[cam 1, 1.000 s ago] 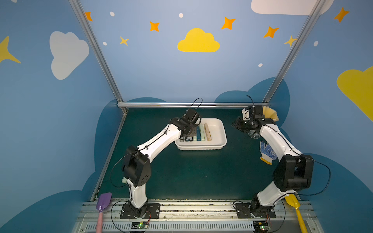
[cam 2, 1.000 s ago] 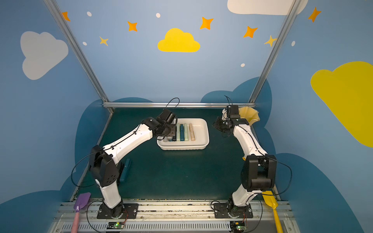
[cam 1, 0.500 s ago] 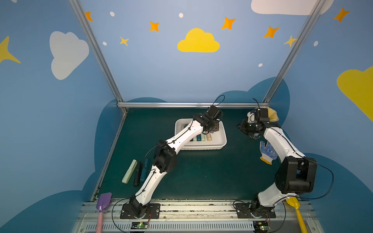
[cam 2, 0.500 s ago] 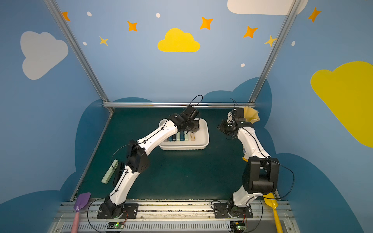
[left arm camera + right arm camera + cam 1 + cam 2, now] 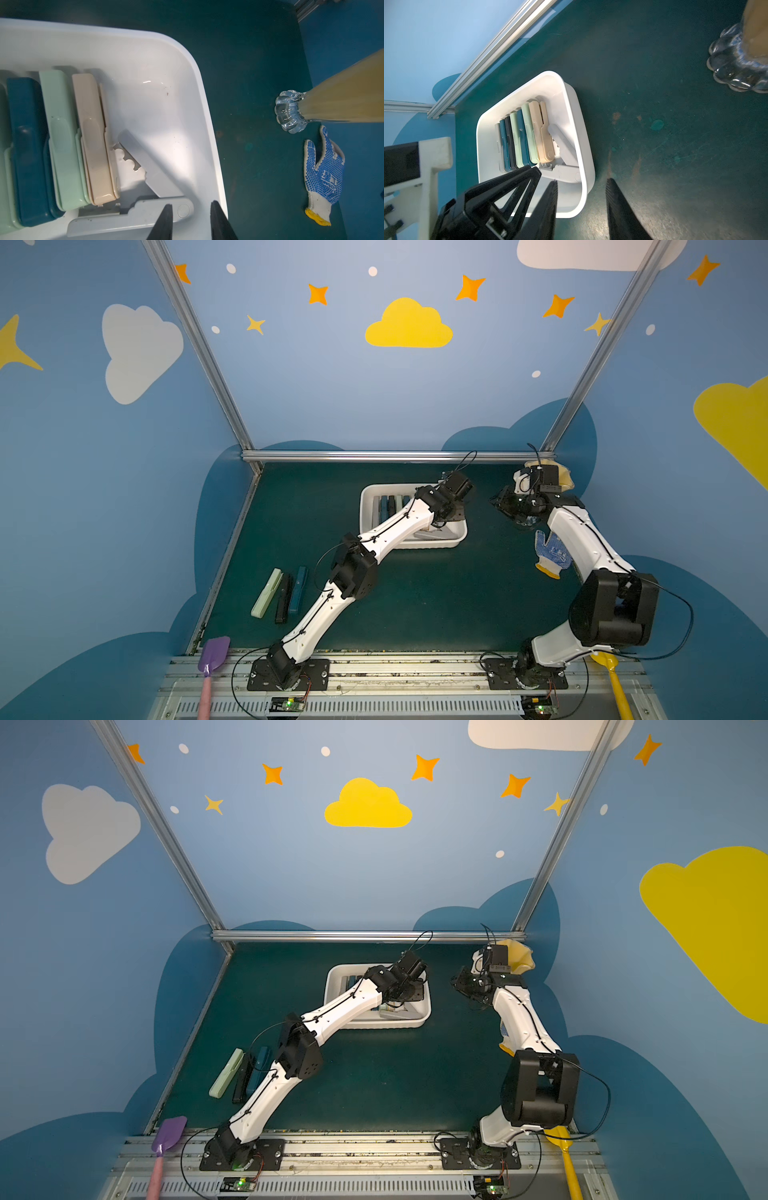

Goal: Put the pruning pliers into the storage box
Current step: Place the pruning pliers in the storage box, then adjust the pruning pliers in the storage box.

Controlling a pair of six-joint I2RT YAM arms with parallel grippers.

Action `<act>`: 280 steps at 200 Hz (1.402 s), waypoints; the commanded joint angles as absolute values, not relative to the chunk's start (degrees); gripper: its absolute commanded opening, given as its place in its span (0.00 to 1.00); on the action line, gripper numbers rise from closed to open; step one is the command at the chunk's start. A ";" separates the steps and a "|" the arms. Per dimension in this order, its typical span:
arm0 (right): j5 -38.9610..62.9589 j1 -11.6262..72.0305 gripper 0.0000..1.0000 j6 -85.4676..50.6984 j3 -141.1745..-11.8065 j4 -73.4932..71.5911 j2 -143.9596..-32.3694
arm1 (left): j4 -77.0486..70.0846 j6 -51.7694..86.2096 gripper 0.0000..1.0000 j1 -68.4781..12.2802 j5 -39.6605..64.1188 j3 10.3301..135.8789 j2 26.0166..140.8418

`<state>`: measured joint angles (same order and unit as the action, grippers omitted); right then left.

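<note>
Across the dark green surface, the white storage box sat toward the far middle, with the left arm reaching over it. A yellow vase on a clear fluted foot stood at the far right corner, and a blue-dotted glove lay nearer on that side. Inside the box, folded pruning pliers lay packed side by side in a row: grey, teal, black, pale green, teal, pale green and beige. A grey pair lay splayed open in a V at the row's right end, near the box's right wall. Three loose pliers, pale green, black and teal, lay side by side at the near left. The left tool hung over the grey pair's hinge with its jaws apart, gripping nothing. The right tool hovered to the right of the box, its jaws also parted and empty.
</note>
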<state>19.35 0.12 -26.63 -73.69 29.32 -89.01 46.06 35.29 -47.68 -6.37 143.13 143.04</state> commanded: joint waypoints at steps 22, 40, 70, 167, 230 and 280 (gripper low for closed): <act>21.27 2.87 0.41 -19.45 -78.89 35.27 -90.71 | 46.45 30.30 0.33 -45.45 -11.47 143.05 135.38; 20.37 6.36 0.47 -12.63 -84.40 42.88 -94.23 | 45.55 26.54 0.35 -44.19 -12.64 139.89 130.69; 15.53 13.10 0.57 -1.93 -91.27 53.28 -101.08 | 40.33 22.66 0.44 -39.58 -11.98 125.94 118.56; 6.74 20.01 0.73 27.66 -101.15 63.09 -115.49 | 16.87 23.89 0.60 -15.20 -0.61 74.08 90.11; 3.50 23.28 0.74 36.60 -108.04 62.59 -124.38 | 16.09 26.11 0.61 -10.37 9.91 76.80 99.55; 1.67 23.94 0.74 40.09 -108.90 63.20 -128.14 | 14.64 26.85 0.61 -10.12 13.47 77.52 102.83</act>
<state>2.98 23.86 36.99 -107.79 61.58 -126.67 15.94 26.22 -10.37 9.98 76.27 102.43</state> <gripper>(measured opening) 0.740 0.610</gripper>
